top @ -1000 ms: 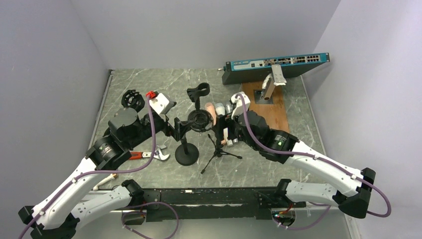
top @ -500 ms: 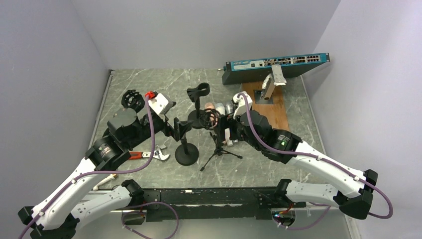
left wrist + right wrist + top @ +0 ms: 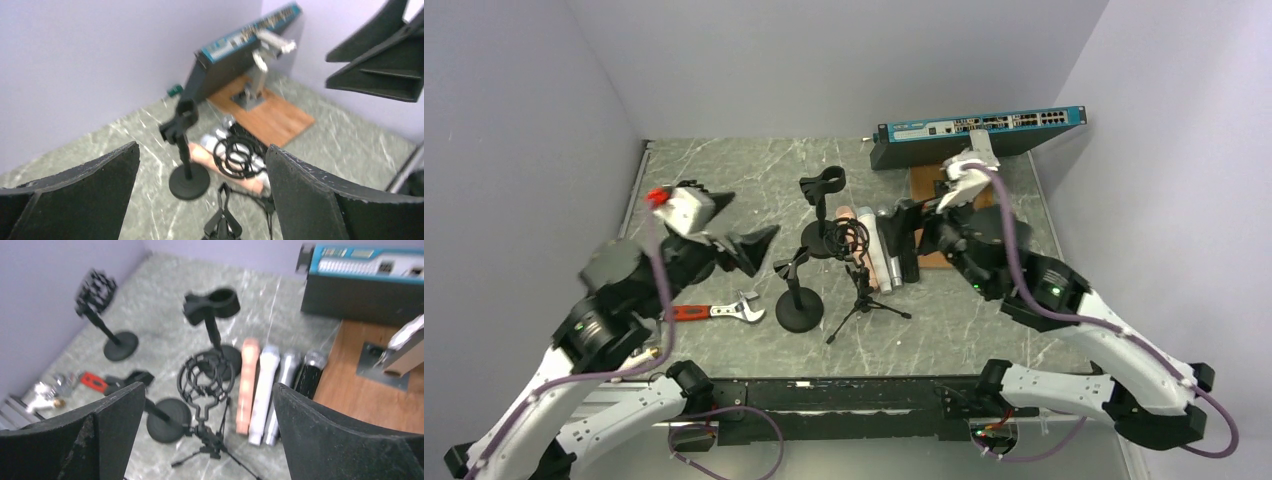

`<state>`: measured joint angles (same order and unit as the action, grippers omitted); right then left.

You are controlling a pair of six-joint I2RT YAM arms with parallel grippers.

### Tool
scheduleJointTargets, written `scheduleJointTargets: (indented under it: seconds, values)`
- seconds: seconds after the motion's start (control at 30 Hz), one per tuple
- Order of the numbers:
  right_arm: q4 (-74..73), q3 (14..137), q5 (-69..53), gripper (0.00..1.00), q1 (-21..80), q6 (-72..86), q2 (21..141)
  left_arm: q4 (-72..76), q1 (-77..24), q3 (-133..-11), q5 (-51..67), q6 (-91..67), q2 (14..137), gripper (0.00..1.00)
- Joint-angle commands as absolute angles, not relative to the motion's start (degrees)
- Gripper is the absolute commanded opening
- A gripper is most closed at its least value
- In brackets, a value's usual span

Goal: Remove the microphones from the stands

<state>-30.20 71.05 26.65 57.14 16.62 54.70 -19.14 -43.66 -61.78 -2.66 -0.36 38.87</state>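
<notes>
Several microphones lie side by side on the table: pink (image 3: 248, 385), white (image 3: 263, 387), silver (image 3: 286, 371) and black (image 3: 309, 374). None sits in a stand. The tripod stand (image 3: 861, 300) carries an empty shock-mount ring (image 3: 205, 376), also seen from the left wrist (image 3: 238, 158). The clip stand (image 3: 212, 304) behind it is empty too. My left gripper (image 3: 749, 250) hangs open to the left of the stands, holding nothing. My right gripper (image 3: 907, 242) stands open above the black microphone's side of the row, empty.
A round-base stand (image 3: 799, 310) stands to the left of the tripod, and another shock-mount stand (image 3: 97, 290) at the far left. A red-handled wrench (image 3: 714, 312) lies near the left. A network switch (image 3: 979, 125) and a wooden board (image 3: 969, 225) with a metal fixture (image 3: 972, 160) fill the back right.
Both arms have drawn back from the tripod stand: the left up and to the left, the right to the right and back. The right gripper has opened wider.
</notes>
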Motion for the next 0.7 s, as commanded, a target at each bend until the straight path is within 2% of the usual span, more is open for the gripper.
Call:
scheduleJointTargets:
  seconds: [0.0,0.1,0.3,0.67]
  values:
    - [-27.6,77.08,29.64,1.0,57.06,11.41,48.49,-18.2,-43.84,-69.06,-13.37,-2.41,31.74,0.99]
    - [-21.25,75.99,29.09,1.0,57.05,10.27,43.84,-18.19,-43.86,-70.15,-19.24,-3.38,26.37,0.99]
    - [-19.7,77.05,37.06,1.0,57.05,11.13,39.42,-17.63,-43.88,-68.23,-28.48,-5.59,18.02,0.99]
    - [-13.97,68.62,41.05,1.0,57.2,10.38,31.35,-25.47,-43.84,-71.45,-30.27,-8.33,20.18,0.99]
